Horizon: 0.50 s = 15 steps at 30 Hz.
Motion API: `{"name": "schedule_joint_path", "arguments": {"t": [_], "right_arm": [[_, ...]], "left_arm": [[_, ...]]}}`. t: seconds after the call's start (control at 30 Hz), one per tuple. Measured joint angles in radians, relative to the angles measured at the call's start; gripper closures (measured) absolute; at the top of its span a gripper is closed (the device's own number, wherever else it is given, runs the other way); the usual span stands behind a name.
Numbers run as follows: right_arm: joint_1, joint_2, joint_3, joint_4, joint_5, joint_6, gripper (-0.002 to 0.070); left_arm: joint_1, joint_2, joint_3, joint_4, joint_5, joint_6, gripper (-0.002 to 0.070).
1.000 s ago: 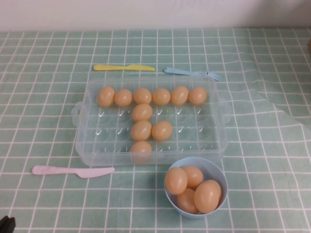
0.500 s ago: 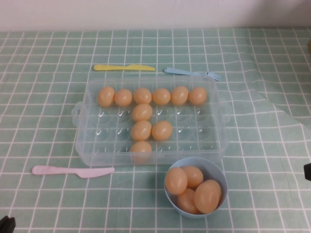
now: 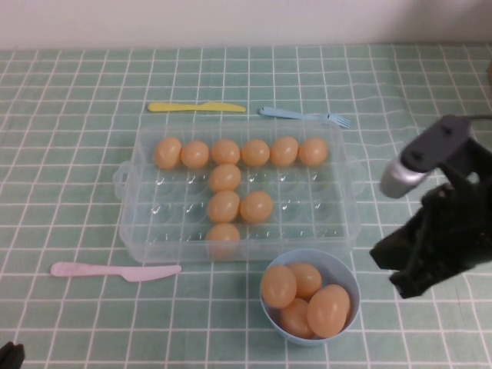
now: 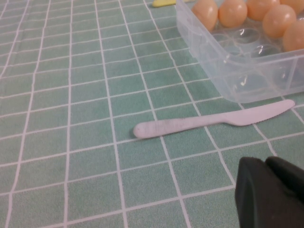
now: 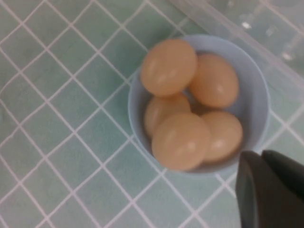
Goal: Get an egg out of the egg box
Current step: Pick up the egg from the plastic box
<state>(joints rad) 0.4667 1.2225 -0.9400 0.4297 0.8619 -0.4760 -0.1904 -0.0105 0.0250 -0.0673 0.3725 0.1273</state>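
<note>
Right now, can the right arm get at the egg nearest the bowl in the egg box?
Probably yes. The right tool hangs beside the blue bowl; the open egg box leaves that egg uncovered. The left tool sits parked.

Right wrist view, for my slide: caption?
Five orange-tan eggs fill a light-blue round bowl beside the right pincer.

Looks like a kitchen-style tabletop mockup rather than a real home; green checked tablecloth [image 3: 77, 192] against a plain white wall [image 3: 231, 19]; plastic cutlery laid out, a yellow knife [image 3: 196, 107], a blue fork [image 3: 304, 116], a pink knife [image 3: 115, 270]; clear egg box [image 3: 338, 223] and a light-blue bowl [image 3: 346, 278] of eggs
</note>
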Motion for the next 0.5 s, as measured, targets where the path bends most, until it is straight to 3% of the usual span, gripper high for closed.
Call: {"name": "schedule_joint_path", "arguments": {"t": [0.27,0.5], "right_arm": [[0.153,0.278,-0.251,-0.105,-0.029,-0.074,0.0694],[0.173,0.494,-0.463,-0.159,-0.019,-0.217,0.0688]], "left_arm": [[0.000,0.000,0.000,0.000,0.000,0.000,0.0679],[0.000,0.000,0.000,0.000,0.000,0.000,0.0679]]}}
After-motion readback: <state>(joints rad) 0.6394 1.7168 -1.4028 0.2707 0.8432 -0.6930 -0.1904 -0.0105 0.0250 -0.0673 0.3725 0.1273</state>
